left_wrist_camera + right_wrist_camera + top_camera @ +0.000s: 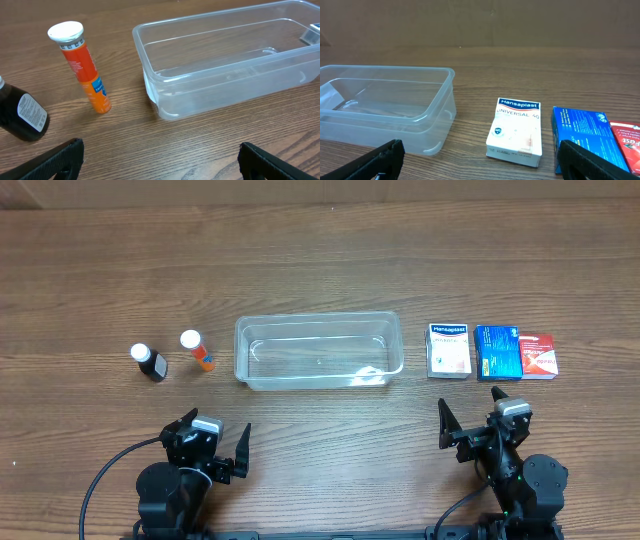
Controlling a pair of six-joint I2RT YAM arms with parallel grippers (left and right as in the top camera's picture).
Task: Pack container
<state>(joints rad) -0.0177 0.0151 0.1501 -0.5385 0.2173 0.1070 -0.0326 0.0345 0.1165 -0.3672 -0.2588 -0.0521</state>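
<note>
The clear plastic container (318,350) stands empty at the table's middle; it also shows in the left wrist view (225,70) and the right wrist view (385,110). Left of it stand an orange tube with a white cap (198,351) (82,67) and a dark bottle with a white cap (150,363) (22,115). Right of it lie a white Hansaplast box (449,351) (516,131), a blue box (497,352) (587,140) and a red box (537,355) (626,142). My left gripper (207,445) (160,160) and right gripper (470,418) (480,160) are open and empty, near the front edge.
The wooden table (320,260) stretches bare behind the row of objects. Black cables (105,475) run from the arm bases at the front.
</note>
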